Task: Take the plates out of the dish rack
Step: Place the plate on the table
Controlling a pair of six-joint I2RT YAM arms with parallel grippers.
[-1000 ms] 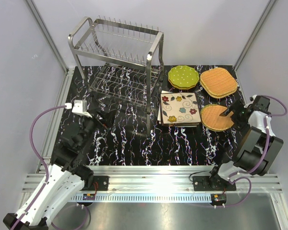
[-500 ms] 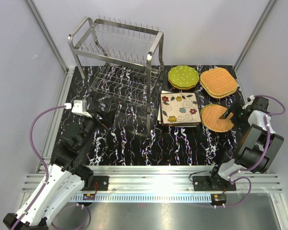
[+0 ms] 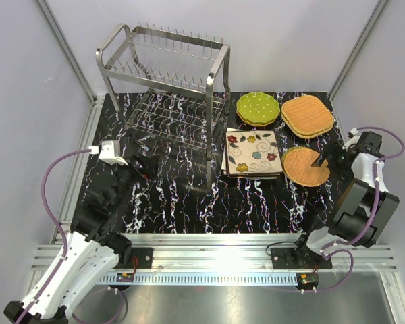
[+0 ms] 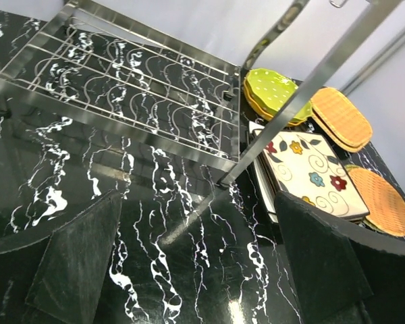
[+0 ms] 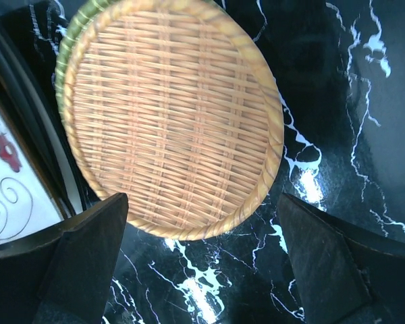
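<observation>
The steel dish rack (image 3: 165, 88) stands at the back left with no plates on its prongs or its lower wire shelf (image 4: 128, 88). To its right lie the plates: green dotted ones (image 3: 257, 108), a stack of orange wicker ones (image 3: 307, 115), square cream flowered ones (image 3: 252, 153) and a round wicker plate (image 3: 304, 165) resting on a green one (image 5: 71, 40). My right gripper (image 3: 324, 160) hangs open just over the near right rim of that round wicker plate (image 5: 172, 121), holding nothing. My left gripper (image 3: 143, 167) is open and empty in front of the rack.
The black marbled tabletop (image 3: 189, 202) is walled by pale panels at the back and sides. A metal rail (image 3: 216, 246) runs along the near edge by the arm bases. The rack's front right leg (image 4: 283, 115) stands between my left gripper and the flowered plates (image 4: 310, 172).
My right gripper opened a little wider and drew back slightly to the right from the round wicker plate, which stays on the table. The left arm barely moved.
</observation>
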